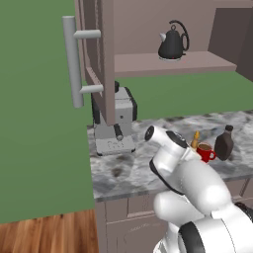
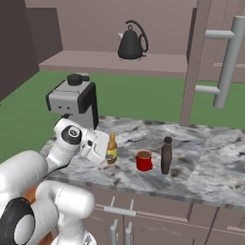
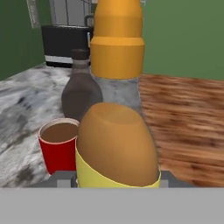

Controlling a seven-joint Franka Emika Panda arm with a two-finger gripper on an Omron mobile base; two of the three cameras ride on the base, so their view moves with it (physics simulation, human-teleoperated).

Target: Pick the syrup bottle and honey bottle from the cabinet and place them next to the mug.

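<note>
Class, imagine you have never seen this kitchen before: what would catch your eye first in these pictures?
The bright red mug on the marbled counter, standing between the honey bottle by the robot's hand and the dark syrup bottle. Above them, a black kettle sits alone on the open cabinet shelf.

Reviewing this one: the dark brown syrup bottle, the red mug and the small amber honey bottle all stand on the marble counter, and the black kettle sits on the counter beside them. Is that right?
Not quite. The black kettle with loop handle sits on the shelf of the brownish-mauve wall cabinet, not on the counter, as the right base view shows. The dark brown syrup bottle, small red mug and slim amber honey bottle do stand on the grey marble counter.
</note>
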